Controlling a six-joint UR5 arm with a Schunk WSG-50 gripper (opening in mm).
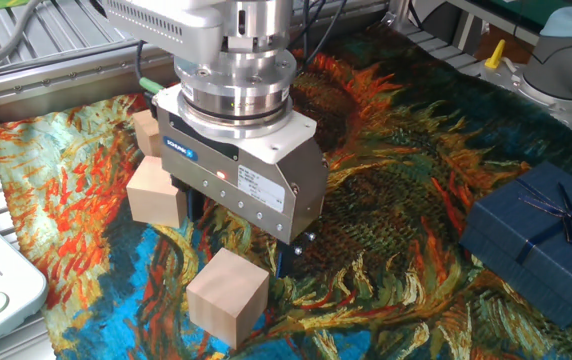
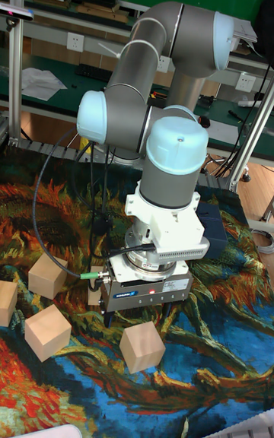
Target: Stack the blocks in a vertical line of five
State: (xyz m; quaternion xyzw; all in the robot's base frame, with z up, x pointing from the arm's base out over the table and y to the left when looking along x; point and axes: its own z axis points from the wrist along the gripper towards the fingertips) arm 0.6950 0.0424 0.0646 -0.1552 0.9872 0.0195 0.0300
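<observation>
On the colourful painted-pattern cloth (image 1: 386, 200) covering the table, the silver two-finger gripper (image 1: 236, 245) hangs low with its dark fingers (image 1: 282, 262) spread apart, holding nothing, just behind one pale wooden cube (image 1: 228, 296). A second pale cube (image 1: 156, 192) sits left of the gripper body, a third (image 1: 147, 132) behind it. The tall view shows two more (image 2: 47, 276) (image 2: 7, 302) farther off. A dark blue ribboned gift box (image 1: 544, 235) lies well apart.

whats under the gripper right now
Under the gripper only the painted cloth shows between its spread fingers. The nearest block sits just in front, not gripped. The gripper body hides the cloth directly behind it.
</observation>
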